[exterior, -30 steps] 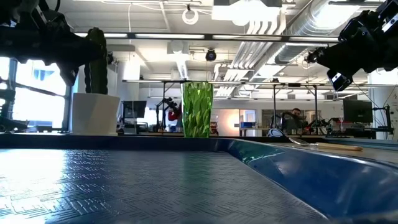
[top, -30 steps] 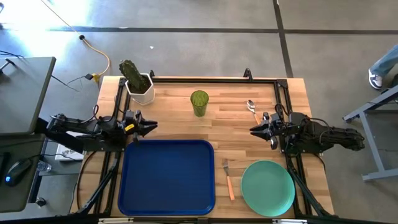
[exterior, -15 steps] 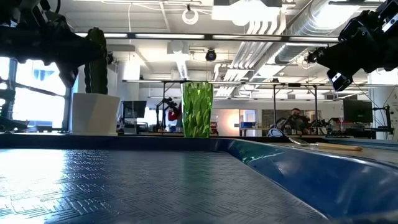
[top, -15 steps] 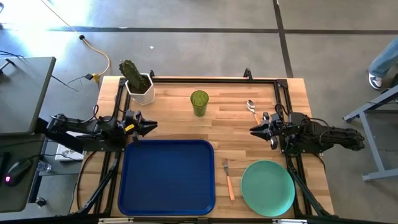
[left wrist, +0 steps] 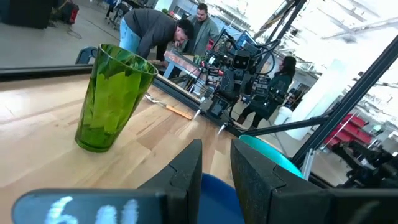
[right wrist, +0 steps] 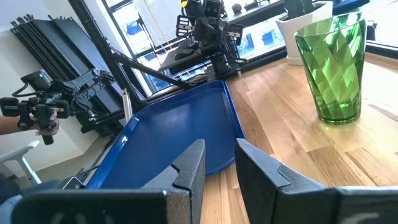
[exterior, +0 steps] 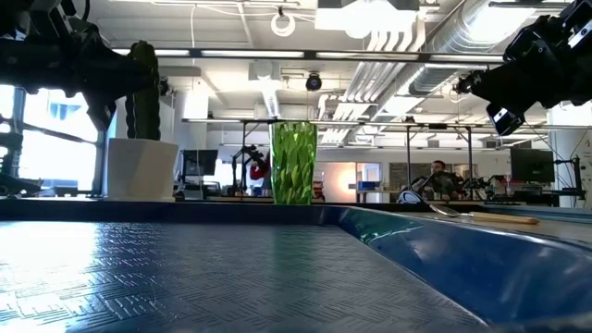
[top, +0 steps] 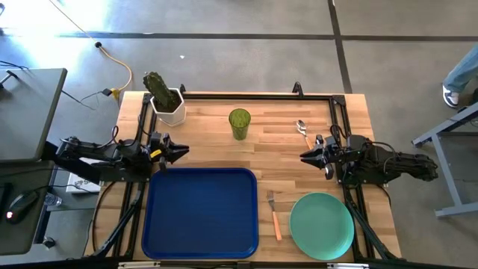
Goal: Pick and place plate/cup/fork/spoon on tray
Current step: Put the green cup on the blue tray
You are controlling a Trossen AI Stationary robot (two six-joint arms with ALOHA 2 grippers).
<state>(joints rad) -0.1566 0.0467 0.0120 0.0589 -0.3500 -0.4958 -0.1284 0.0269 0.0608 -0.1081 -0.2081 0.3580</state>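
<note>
The dark blue tray [top: 200, 213] lies at the table's near left. The mint-green plate [top: 321, 226] lies flat at the near right, with the orange-handled fork [top: 273, 213] on the wood between them. The olive-green cup [top: 239, 123] stands upright at the far middle and also shows in the low view [exterior: 293, 164]. The spoon [top: 302, 131] lies at the far right. My left gripper [top: 184, 152] is partly open and empty, above the tray's far left corner. My right gripper [top: 303, 157] is partly open and empty, between the spoon and the plate.
A white hexagonal pot with a cactus [top: 166, 101] stands at the table's far left corner. A black frame [top: 340, 112] runs along the table's edges. People stand in the room beyond the table [left wrist: 155, 28]. Bare wood lies between the cup and the tray.
</note>
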